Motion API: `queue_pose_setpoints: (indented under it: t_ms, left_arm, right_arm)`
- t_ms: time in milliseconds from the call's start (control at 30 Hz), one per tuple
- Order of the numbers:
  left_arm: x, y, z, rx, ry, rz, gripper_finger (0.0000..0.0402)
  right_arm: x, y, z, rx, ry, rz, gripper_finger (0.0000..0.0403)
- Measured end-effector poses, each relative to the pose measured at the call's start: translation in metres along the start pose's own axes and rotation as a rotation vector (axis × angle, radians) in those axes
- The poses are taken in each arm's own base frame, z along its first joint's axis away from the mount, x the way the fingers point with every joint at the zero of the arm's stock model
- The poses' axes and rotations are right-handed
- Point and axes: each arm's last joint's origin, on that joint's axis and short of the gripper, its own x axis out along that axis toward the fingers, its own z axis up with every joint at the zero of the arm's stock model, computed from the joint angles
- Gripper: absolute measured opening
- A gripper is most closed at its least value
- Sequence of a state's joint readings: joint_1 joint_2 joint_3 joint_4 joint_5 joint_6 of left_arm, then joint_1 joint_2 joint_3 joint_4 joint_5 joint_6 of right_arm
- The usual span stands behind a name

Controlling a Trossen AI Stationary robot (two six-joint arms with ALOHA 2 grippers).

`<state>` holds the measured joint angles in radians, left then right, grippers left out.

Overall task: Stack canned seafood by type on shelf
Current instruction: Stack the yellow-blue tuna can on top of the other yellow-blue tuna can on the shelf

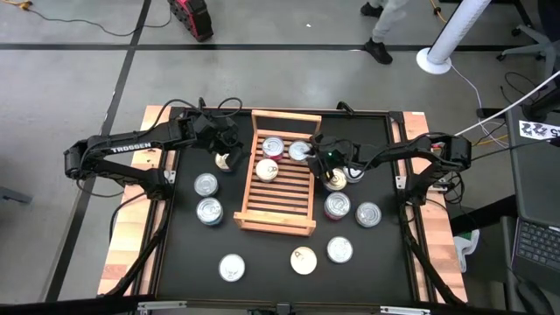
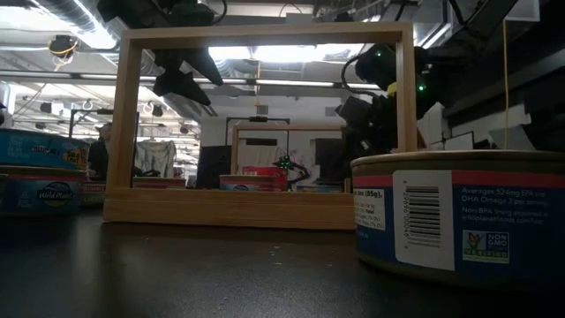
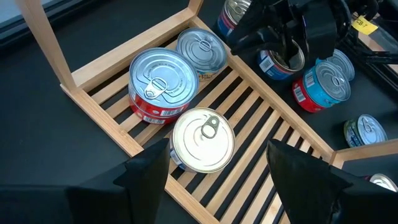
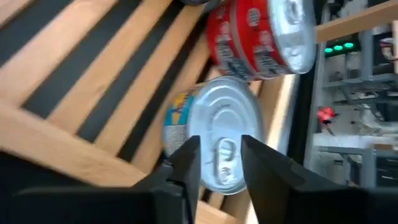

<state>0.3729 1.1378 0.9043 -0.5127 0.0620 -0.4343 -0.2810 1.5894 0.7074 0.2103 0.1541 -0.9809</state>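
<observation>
Canned seafood [image 3: 163, 79], round silver-lidded, red-labelled, on shelf [image 3: 261, 118]

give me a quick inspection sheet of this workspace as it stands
surface: black table top with wooden edge planks.
job's things: wooden shelf holds four cans at its far end, including two stacked red-labelled cans and a cream-lidded can; about nine more cans stand loose on the table either side.
clutter: nothing seen.
grippers: left gripper open above the shelf, empty; right gripper at the shelf's right rail, fingers just short of a silver-lidded can.
cables: black leads at the table's far edge.
surroundings: a person's legs on the floor beyond.
</observation>
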Motion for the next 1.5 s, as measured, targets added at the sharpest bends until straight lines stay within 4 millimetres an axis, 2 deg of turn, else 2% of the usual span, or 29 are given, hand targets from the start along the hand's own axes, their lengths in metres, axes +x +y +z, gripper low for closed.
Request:
queue_pose_setpoints:
  t_ms: [200, 367, 533, 767, 967, 1133, 1333, 1500]
  left_arm:
    - [0.000, 0.000, 0.000, 0.000, 0.000, 0.000, 0.0262]
    - [0.000, 0.000, 0.000, 0.006, 0.001, -0.001, 0.0262]
    - [0.000, -0.003, -0.002, 0.027, 0.006, -0.011, 0.0262]
    - [0.000, -0.011, -0.006, 0.053, 0.019, -0.035, 0.0262]
    - [0.000, -0.018, -0.009, 0.074, 0.029, -0.055, 0.0262]
    - [0.000, -0.023, -0.012, 0.094, 0.019, -0.033, 0.0262]
    - [0.000, -0.029, -0.015, 0.118, 0.009, -0.016, 0.0262]
    - [0.000, -0.033, -0.018, 0.136, -0.002, 0.000, 0.0262]
  right_arm:
    - [-0.005, -0.001, 0.008, -0.006, 0.109, -0.126, 0.0138]
    - [-0.023, 0.005, 0.022, -0.052, 0.111, -0.113, 0.0131]
    - [-0.054, 0.009, 0.038, -0.067, 0.101, -0.144, 0.0127]
    - [-0.108, 0.019, 0.057, 0.071, -0.009, -0.121, 0.0127]
    - [-0.149, 0.040, 0.064, 0.311, -0.104, 0.018, 0.0127]
    - [-0.169, 0.063, 0.069, 0.485, -0.158, 0.275, 0.0127]
    - [-0.183, 0.093, 0.075, 0.428, -0.148, 0.566, 0.0127]
    - [-0.187, 0.111, 0.079, 0.390, -0.101, 0.566, 0.0127]
